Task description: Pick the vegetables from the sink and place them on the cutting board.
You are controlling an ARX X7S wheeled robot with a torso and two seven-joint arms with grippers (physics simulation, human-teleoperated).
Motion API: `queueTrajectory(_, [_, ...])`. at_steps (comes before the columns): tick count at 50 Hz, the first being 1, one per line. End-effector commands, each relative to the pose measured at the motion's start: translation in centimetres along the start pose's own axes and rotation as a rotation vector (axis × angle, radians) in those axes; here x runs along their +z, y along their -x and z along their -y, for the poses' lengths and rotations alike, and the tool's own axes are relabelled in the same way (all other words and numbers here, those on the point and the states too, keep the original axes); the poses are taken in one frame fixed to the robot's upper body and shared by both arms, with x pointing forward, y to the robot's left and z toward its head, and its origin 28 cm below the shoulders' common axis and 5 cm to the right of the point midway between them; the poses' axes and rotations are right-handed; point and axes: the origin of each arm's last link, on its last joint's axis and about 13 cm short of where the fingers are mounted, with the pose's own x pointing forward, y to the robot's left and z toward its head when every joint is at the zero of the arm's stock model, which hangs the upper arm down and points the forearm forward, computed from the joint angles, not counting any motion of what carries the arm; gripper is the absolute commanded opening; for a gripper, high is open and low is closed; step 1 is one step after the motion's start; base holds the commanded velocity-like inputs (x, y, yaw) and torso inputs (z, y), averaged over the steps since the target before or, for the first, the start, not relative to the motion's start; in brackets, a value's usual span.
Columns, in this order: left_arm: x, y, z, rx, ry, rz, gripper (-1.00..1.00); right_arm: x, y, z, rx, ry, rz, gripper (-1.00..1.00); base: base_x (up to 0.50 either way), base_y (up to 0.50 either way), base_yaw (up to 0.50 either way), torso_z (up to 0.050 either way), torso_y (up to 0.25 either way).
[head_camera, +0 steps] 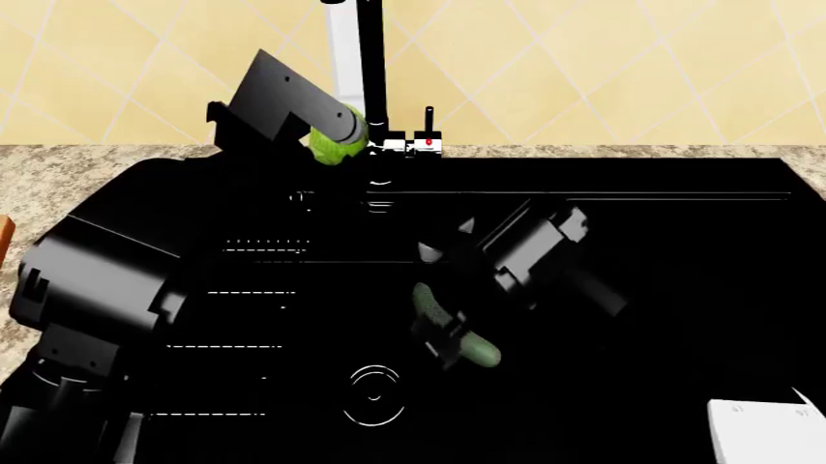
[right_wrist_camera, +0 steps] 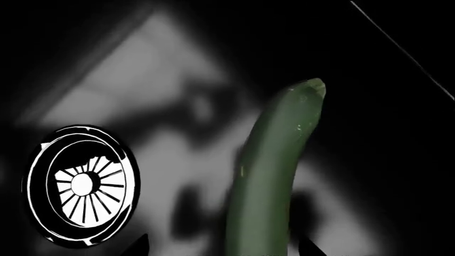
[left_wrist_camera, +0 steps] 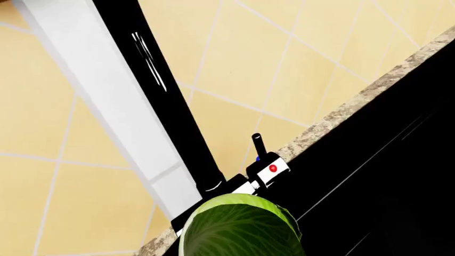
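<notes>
Two vegetables are in the arms' reach, one at each claw. Nearest the robot, the round drain ring [head_camera: 374, 394] sits low in the glossy black sink [head_camera: 671, 242], and just past it the right gripper [head_camera: 446, 324] reaches down over the basin floor. Its fingers stand on either side of the slim dark-green cucumber [head_camera: 455, 327], whose ends stick out both ways from between them; in the right wrist view the cucumber [right_wrist_camera: 274, 176] runs straight out from the camera, with the drain ring [right_wrist_camera: 82, 185] off to one side, and whether the fingers are pressing it or only flanking it I cannot tell. Farther back, the left gripper [head_camera: 339, 135] is raised near the faucet [head_camera: 374, 68], clamped on the small light-green cabbage [head_camera: 333, 145], which is up out of the basin. The left wrist view shows the cabbage [left_wrist_camera: 238, 226] close against the lens, the faucet [left_wrist_camera: 163, 90] beyond it, and the speckled counter edge [left_wrist_camera: 355, 104] before the tan tiled wall [left_wrist_camera: 299, 58].
</notes>
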Motion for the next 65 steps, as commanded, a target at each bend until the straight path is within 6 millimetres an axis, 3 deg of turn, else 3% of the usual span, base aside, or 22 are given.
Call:
queueTrajectory(1, [0.1,0.1,-0.1,0.008,0.008,0.006,-1.00,-0.5,-0.8,-0.3,0.024,0.008,-0.034,1.00,0.00,0.00,0.00,0.000,0.000])
queueTrajectory(26, [-0.1,0.2,0.0,0.012,0.014,0.005,-1.00,-1.6,-1.0,0.7,-0.022,-0.070,-0.018,1.00,0.00,0.00,0.00,0.000,0.000])
queueTrajectory(27, [-0.1,0.2,0.0,0.013,0.014,0.005,-1.00,-1.7,-1.1,0.7,-0.020,-0.069,-0.021,-1.00,0.00,0.00,0.00,0.000,0.000])
queueTrajectory(47, [0.2,0.5,0.0,0.021,0.018,0.017,-1.00,-1.2,-0.5,0.9,-0.041,-0.062,0.005,-1.00,0.00,0.00,0.00,0.000,0.000])
queueTrajectory(53, [0.0,0.1,0.0,0.033,0.021,0.016,-1.00,1.1,1.9,1.3,-0.081,-0.035,0.141,-1.00,0.00,0.00,0.00,0.000,0.000])
queueTrajectory(65, [0.1,0.0,-0.2,0.044,0.036,0.025,-1.00,3.8,6.4,2.2,-0.125,-0.028,0.335,-1.00,0.00,0.00,0.00,0.000,0.000])
